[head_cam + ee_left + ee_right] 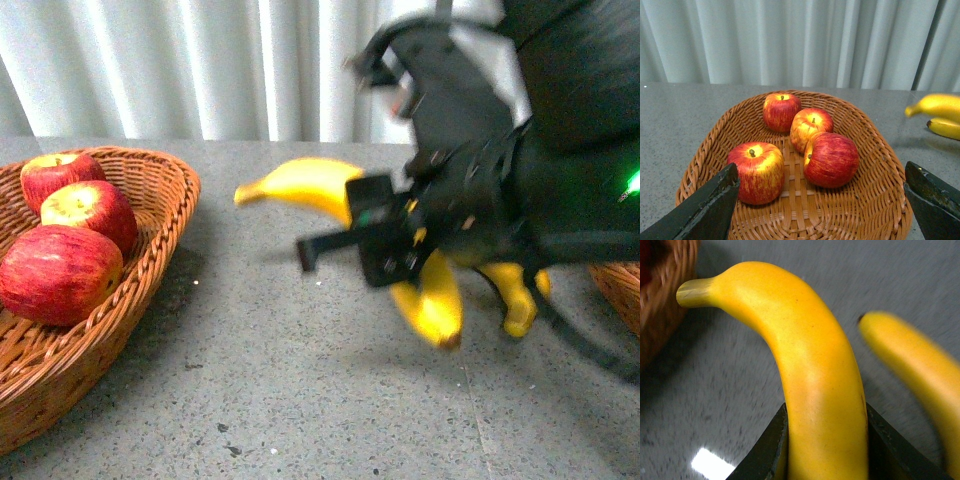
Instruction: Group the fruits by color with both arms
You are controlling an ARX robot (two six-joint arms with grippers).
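Several red apples (830, 159) streaked with yellow lie in a brown wicker basket (880, 200). My left gripper (821, 170) hovers open over that basket, a black finger (710, 205) on each side. In the front view the same apples (60, 272) show at the left. My right gripper (352, 205) is shut on a yellow banana (300, 185), held above the table's middle. The right wrist view shows this banana (810, 365) squeezed between the jaws of the right gripper (825, 412). Two more bananas (435, 300) lie under the right arm.
The apple basket's rim (150, 165) reaches toward the table's middle. A second wicker basket (620, 290) peeks in at the right edge, partly behind the arm. A thick black cable (590, 345) hangs low at the right. Grey curtains close the back.
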